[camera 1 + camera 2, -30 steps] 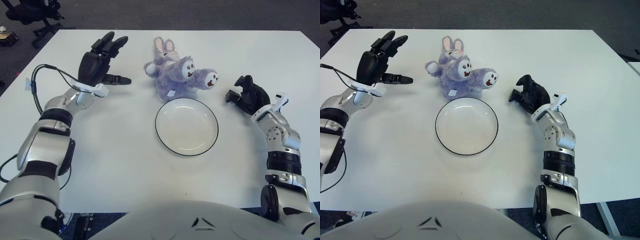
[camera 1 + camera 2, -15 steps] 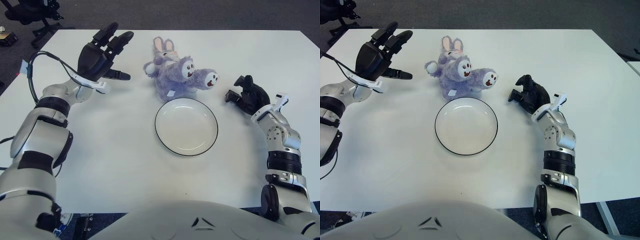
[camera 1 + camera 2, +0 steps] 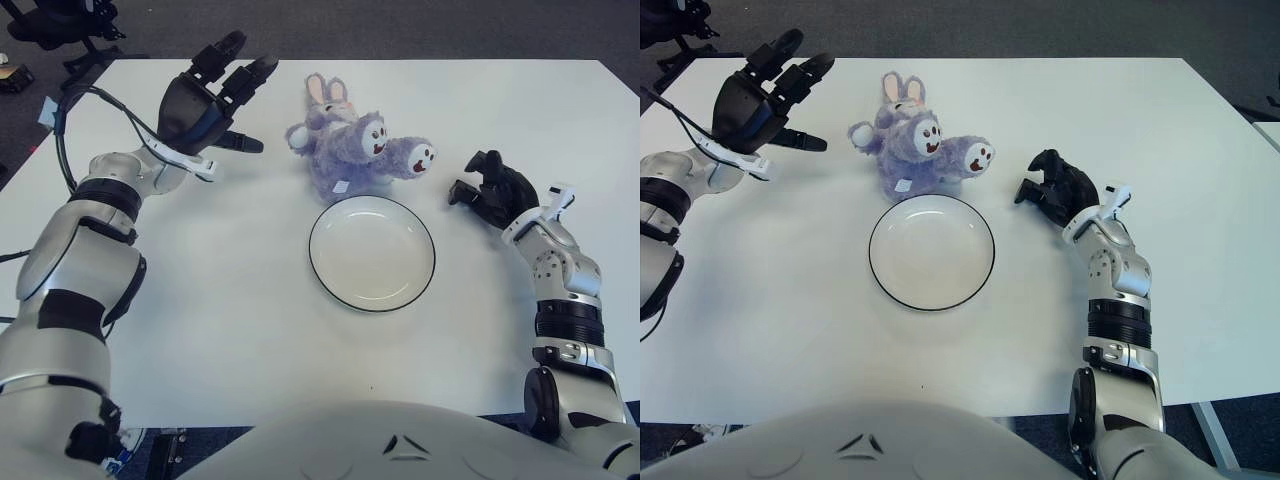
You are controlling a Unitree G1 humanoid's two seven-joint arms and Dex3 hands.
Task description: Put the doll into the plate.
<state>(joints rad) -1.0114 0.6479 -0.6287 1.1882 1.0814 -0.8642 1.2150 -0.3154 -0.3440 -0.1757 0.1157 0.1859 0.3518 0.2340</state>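
Observation:
A purple plush rabbit doll [image 3: 350, 148] lies on the white table just behind a white plate [image 3: 372, 253] with a dark rim. The plate holds nothing. My left hand [image 3: 212, 100] hovers to the left of the doll with its fingers spread, a short gap away from the doll's arm. My right hand [image 3: 490, 190] shows to the right of the doll and plate, its fingers curled, holding nothing.
The white table [image 3: 250, 330] spreads wide around the plate. A cable [image 3: 95, 95] loops from my left forearm. A black office chair [image 3: 60, 25] stands on the dark floor beyond the table's far left corner.
My left hand has risen and moved toward the far side and slightly right, closer to the doll. The right hand, doll and plate have stayed where they were.

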